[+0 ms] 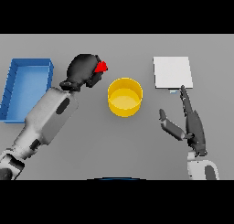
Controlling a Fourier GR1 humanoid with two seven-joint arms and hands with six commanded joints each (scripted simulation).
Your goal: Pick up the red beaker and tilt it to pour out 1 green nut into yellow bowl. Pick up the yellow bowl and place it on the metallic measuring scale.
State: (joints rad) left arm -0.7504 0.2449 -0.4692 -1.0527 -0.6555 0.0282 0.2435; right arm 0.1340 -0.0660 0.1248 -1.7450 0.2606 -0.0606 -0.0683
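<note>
Blue tray (27,88) at nine o'clock on grey counter (91,145). Left hand (82,71) curled round red beaker (101,66), at ten o'clock of yellow bowl (124,97). Metallic scale (172,72) at two o'clock; right hand (192,122) with fingers straight and spread, fingertip at scale's near edge.

1. No writing, label, brand, number or sign can be read on anything here.
2. The flat, pale metallic square scale (172,72), just beyond the fingertips of the right hand (194,127), shows a plain top with no readable figures.
3. The round yellow bowl (124,97) and the open blue rectangular tray (26,88) carry no markings.
</note>
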